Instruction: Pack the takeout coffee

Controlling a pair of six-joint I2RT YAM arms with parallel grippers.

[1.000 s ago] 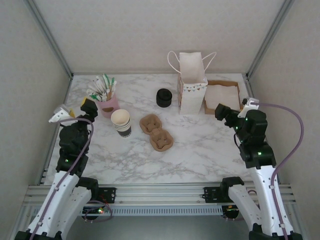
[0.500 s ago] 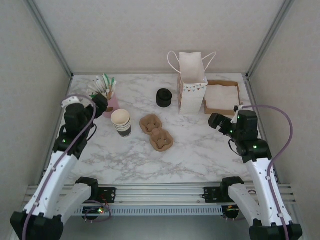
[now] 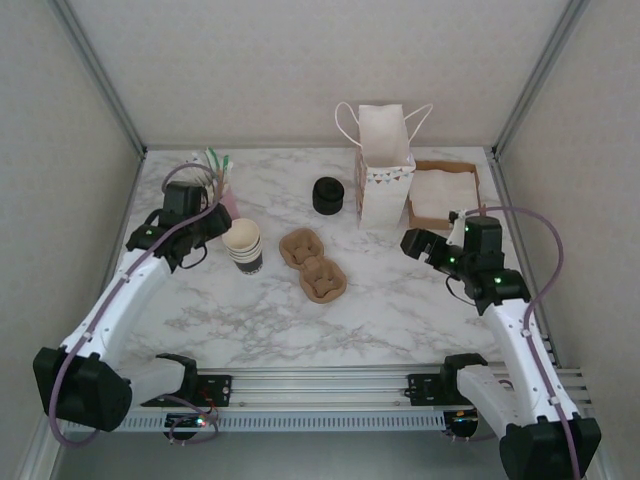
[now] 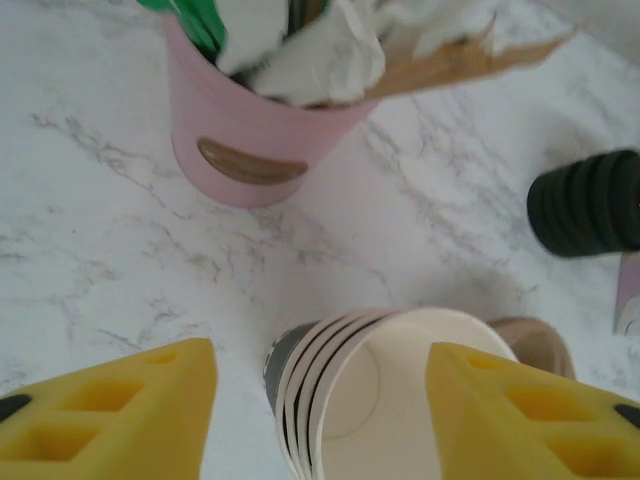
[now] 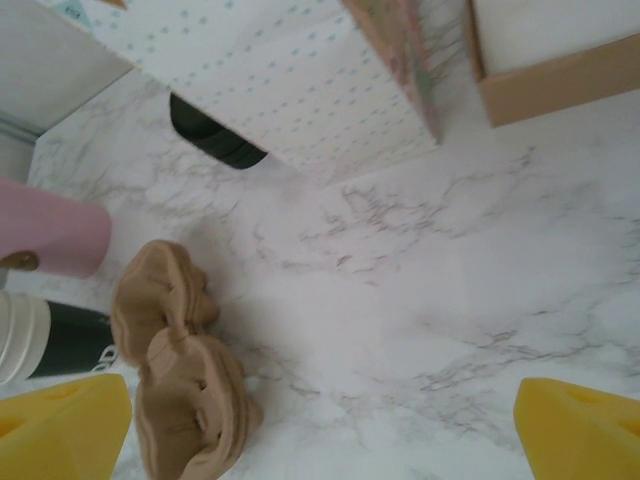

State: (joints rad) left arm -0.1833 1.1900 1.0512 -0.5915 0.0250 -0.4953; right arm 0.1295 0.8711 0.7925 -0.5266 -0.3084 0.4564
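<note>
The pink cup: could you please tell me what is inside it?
The pink cup holds white paper packets, green sticks and a brown wrapper, poking above its rim. Its wall hides their lower ends.

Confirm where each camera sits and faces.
Top external: overhead at the arms' side of the table, facing down; left arm and right arm show.
Left wrist: left arm, looking down at cup stack and pink holder; left end effector shows.
Right wrist: right arm, facing paper bag and pulp carrier; right end effector shows.
Both wrists see the cup stack.
</note>
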